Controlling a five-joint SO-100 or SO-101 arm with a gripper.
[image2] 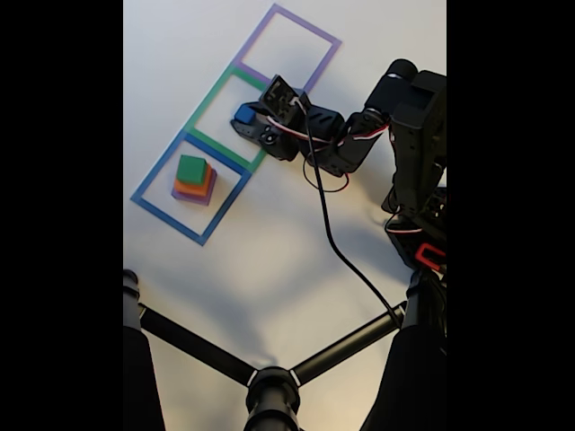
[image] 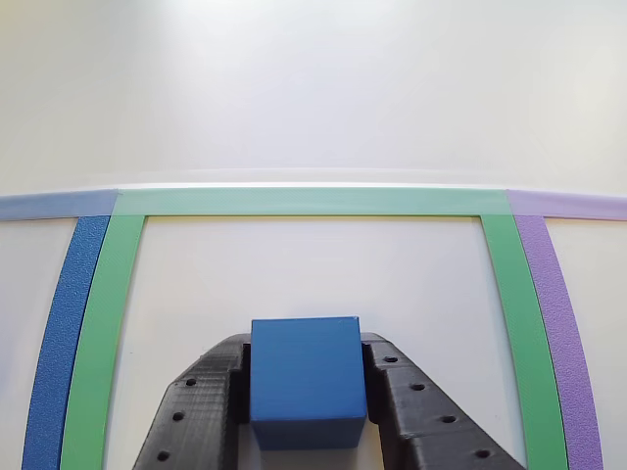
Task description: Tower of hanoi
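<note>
Fixed view, end effector gripping blue cube

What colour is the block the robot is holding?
Blue. The block shows best in the other view, between the gripper fingers.

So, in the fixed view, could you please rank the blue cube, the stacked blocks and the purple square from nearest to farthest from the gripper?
1. Blue cube, between the gripper's jaws.
2. Purple square, above right.
3. Stacked blocks, lower left in the blue square.
</note>
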